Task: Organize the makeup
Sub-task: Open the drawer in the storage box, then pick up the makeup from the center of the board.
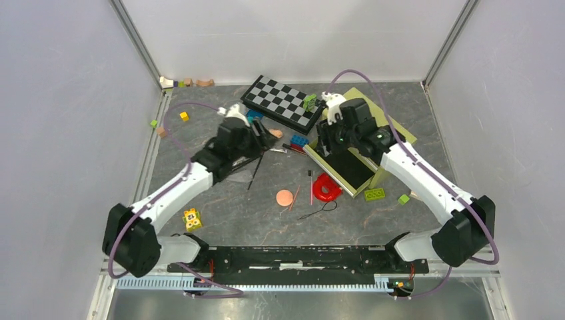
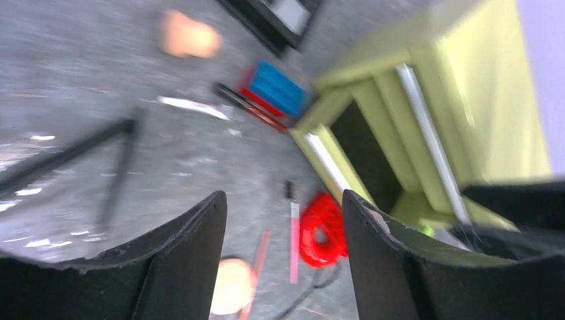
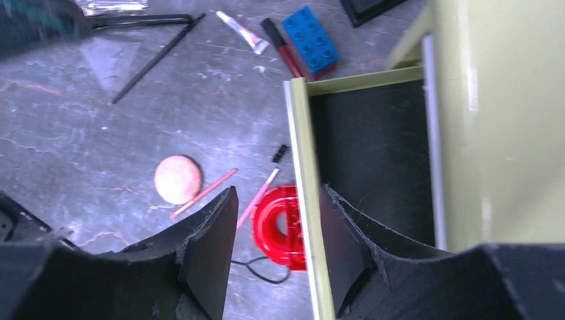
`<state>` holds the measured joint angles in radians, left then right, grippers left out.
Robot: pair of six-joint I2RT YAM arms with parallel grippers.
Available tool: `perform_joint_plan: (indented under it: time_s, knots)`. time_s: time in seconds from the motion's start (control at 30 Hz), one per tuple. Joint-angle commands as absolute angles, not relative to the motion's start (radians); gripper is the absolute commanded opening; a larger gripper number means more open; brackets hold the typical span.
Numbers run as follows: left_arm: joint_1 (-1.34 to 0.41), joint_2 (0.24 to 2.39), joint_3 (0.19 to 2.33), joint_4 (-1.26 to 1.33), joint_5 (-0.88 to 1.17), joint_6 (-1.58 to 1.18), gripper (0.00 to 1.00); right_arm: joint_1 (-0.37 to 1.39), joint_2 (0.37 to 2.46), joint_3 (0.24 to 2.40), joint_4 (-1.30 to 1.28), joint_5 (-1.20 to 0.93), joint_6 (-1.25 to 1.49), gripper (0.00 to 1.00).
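The drawer (image 3: 373,160) seems empty; puff (image 3: 177,179), pencil (image 3: 203,193) and brush (image 3: 156,59) lie outside. Left gripper (image 2: 283,200) and right gripper (image 3: 278,193) stand open, empty.

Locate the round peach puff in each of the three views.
Top view: puff just below the picture's centre.
Left wrist: puff at the bottom edge, blurred.
Right wrist: puff left of centre.
Shared landmark: the red horseshoe piece, right of the puff in all three.

Glossy red plastic horseshoe piece (image 3: 264,230), soft matt peach puff (image 3: 178,179), mottled grey stone-look tabletop (image 3: 86,150)
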<state>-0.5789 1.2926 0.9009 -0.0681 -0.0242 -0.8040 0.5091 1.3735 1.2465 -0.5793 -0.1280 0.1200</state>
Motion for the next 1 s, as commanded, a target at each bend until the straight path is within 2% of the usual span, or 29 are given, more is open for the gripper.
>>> perform_joint_plan:
  time_s: [0.0,0.13,0.27,0.4,0.67,0.97]
  knots:
    - [-0.444,1.207,0.988,-0.473,-0.06,-0.608,0.72,0.633,1.364,1.233,-0.513,-0.021,0.26,0.55]
    - [-0.416,1.154,1.02,-0.597,-0.16,-0.478,0.77,0.761,1.398,1.193,-0.474,0.079,0.34,0.55]
    - [-0.413,1.131,0.99,-0.609,-0.255,-0.404,0.79,0.882,1.437,1.148,-0.473,0.224,0.42,0.54]
    - [-0.412,1.124,0.961,-0.587,-0.265,-0.381,0.8,0.953,1.442,1.055,-0.454,0.338,0.522,0.55]
    - [-0.413,1.127,0.96,-0.574,-0.226,-0.357,0.8,0.969,1.43,0.868,-0.354,0.382,0.713,0.51]
    - [-0.41,1.117,0.956,-0.575,-0.222,-0.356,0.8,0.969,1.473,0.827,-0.3,0.358,0.764,0.47]
